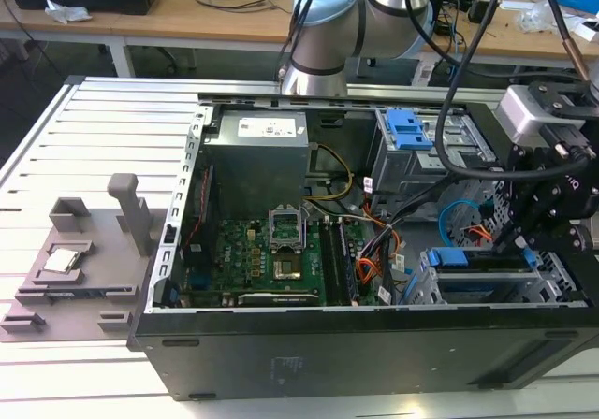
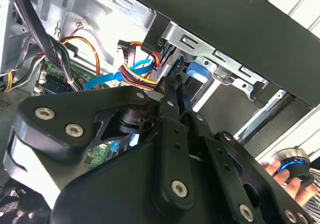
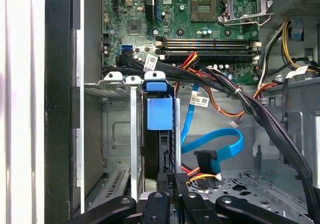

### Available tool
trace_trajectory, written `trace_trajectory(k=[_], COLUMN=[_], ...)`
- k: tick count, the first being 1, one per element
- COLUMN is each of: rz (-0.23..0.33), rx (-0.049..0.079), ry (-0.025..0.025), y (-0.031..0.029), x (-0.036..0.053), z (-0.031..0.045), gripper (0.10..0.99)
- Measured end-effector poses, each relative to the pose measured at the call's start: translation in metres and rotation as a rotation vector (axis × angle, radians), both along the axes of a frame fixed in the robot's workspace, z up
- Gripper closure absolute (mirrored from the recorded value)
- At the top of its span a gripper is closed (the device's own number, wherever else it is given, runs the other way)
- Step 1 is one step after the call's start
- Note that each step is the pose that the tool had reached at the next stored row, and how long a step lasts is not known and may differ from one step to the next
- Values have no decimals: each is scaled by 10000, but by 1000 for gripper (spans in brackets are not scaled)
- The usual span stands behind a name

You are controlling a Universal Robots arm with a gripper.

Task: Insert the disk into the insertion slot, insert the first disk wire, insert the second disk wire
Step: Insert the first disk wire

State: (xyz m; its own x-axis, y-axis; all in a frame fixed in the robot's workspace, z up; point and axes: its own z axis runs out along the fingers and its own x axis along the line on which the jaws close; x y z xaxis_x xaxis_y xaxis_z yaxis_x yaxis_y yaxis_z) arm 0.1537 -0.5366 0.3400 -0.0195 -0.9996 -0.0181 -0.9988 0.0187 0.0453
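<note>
In the exterior view we see the end effector [image 1: 518, 243] at the frame's right edge, just above the disk [image 1: 468, 258] standing on edge in the insertion slot [image 1: 426, 286], in the second wrist view we find its jaws drawn together, in the first wrist view we see the disk [image 3: 160, 113] directly ahead of them

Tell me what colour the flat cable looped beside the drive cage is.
The flat cable is bright blue, best seen in the first wrist view.

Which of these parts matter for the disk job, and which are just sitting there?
Job: blue-framed disk; low grey perforated metal cage; flat blue wire; black gripper.
Idle: green motherboard; taller grey cage with blue latches; grey plastic fixture.
</note>
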Motion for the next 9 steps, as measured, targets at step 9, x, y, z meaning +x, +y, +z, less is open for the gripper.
trace_trajectory(k=[9], rz=[0], rx=[-1], ry=[1], y=[-6], x=[0], z=[-48], gripper=[922])
